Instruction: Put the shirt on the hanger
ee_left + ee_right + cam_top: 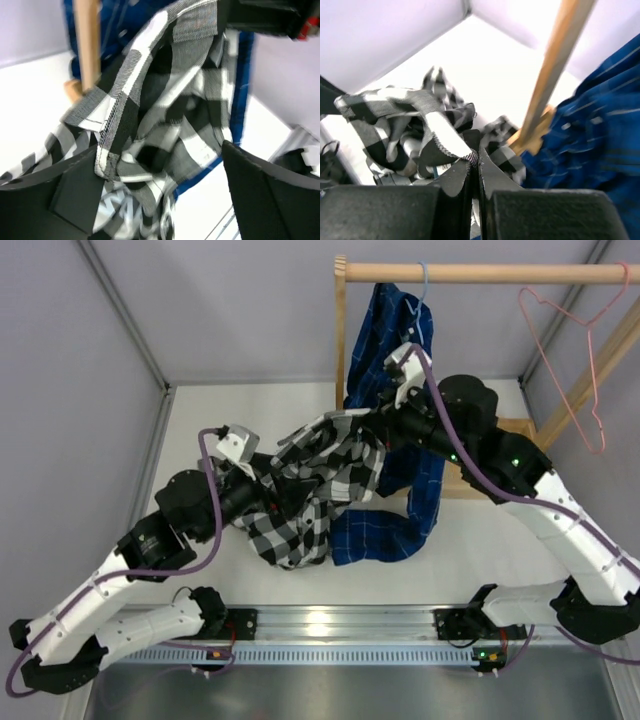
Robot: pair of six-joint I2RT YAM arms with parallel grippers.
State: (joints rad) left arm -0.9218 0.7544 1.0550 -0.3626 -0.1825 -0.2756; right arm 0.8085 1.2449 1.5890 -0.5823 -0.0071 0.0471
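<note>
Left pincer [159, 150] is gaping wide apart, with the crumpled black-and-white checked shirt [320, 480] draping mid-worktop [480, 530]. Right pincer [475, 160] is clamping its hem tight. Pink hanger [594, 370] is dangling off the far rail [480, 272], with bare worktop sitting at the left.

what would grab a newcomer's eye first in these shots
The black-and-white check shirt bunched in the middle of the table stands out first. A fold of it is pinched in the shut right end effector, while the left end effector stands open around the cloth. Behind it a dark blue plaid shirt hangs from the wooden rail and trails onto the table, and the pink hanger hangs bare at the rail's right end.
</note>
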